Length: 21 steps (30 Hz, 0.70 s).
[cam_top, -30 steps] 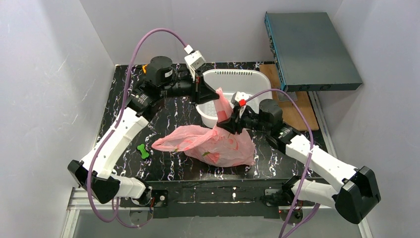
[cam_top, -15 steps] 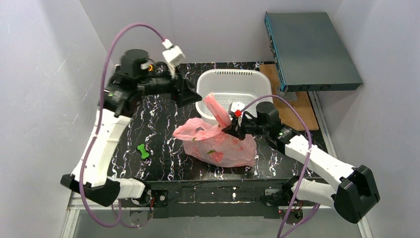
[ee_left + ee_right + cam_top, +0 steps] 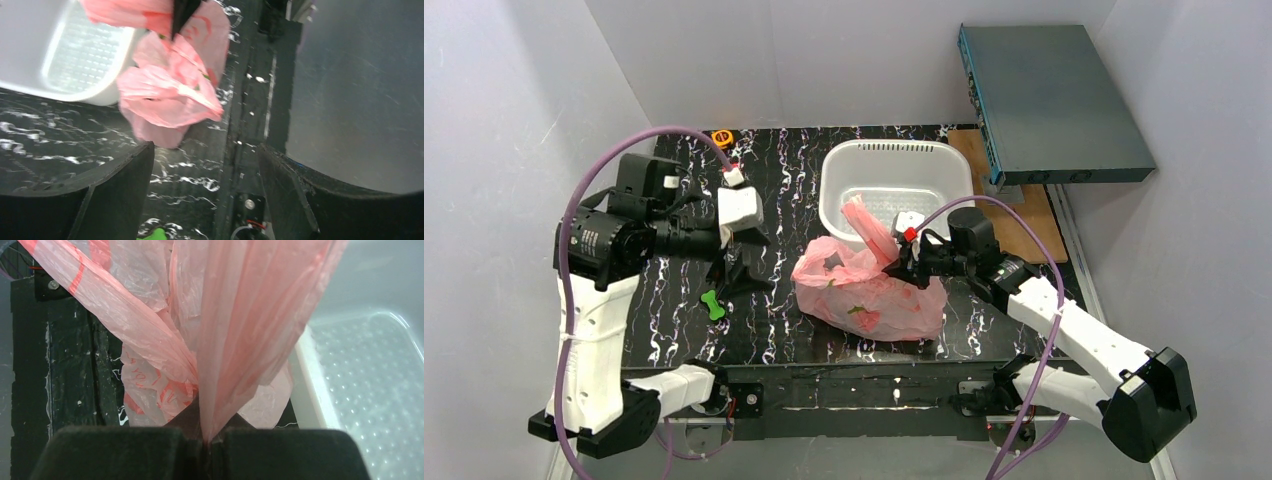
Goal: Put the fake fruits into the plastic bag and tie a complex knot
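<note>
My right gripper (image 3: pixel 207 439) is clenched on a gathered strip of the pink bag (image 3: pixel 240 315), and the film fans up from between the closed fingers. My left gripper (image 3: pixel 205 165) is spread wide and holds nothing. It hovers over the black marbled table (image 3: pixel 774 335), left of the bag and apart from it. The bag lies bulging on the table against the near rim of the white basket (image 3: pixel 844 165), with the gripped strip raised over that rim. Green smudges show through the film, but I cannot make out the fruits. A green bone toy (image 3: pixel 713 304) lies near my left gripper.
</note>
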Tool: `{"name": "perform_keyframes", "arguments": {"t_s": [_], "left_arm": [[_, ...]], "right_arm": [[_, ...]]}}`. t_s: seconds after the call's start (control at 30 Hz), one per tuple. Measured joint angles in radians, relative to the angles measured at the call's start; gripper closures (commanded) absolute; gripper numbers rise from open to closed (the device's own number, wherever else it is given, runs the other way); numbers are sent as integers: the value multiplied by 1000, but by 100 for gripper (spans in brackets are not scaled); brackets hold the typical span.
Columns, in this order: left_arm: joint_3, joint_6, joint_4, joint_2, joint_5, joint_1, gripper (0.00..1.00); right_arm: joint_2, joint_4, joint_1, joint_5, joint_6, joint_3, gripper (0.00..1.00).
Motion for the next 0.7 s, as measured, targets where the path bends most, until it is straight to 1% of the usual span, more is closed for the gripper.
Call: {"name": "perform_keyframes", "arguments": {"t_s": [0.07, 0.2, 0.33, 0.47, 0.53, 0.57, 0.6, 0.63, 0.7], "left_arm": [[-68, 29, -19, -29, 28, 0, 25], [-189, 26, 24, -72, 45, -20, 17], [-265, -5, 144, -76, 45, -45, 2], [-309, -12, 239, -70, 51, -80, 2], [-335, -8, 282, -71, 48, -117, 7], [-348, -6, 304, -73, 47, -133, 12], [-359, -5, 324, -74, 45, -147, 18], [-365, -3, 336, -74, 43, -155, 29], [-376, 3, 364, -73, 40, -166, 44]], "right_arm": [[0, -7, 0, -2, -4, 0, 99], [0, -14, 0, -4, -7, 2, 99], [0, -19, 0, -12, -10, 7, 99], [0, -19, 0, -19, -13, 10, 99], [0, -20, 0, -23, -18, 13, 99], [0, -19, 0, -24, -21, 13, 99], [0, -20, 0, -25, -23, 13, 99], [0, -20, 0, -26, -26, 13, 99], [0, -20, 0, -26, -32, 13, 99]]}}
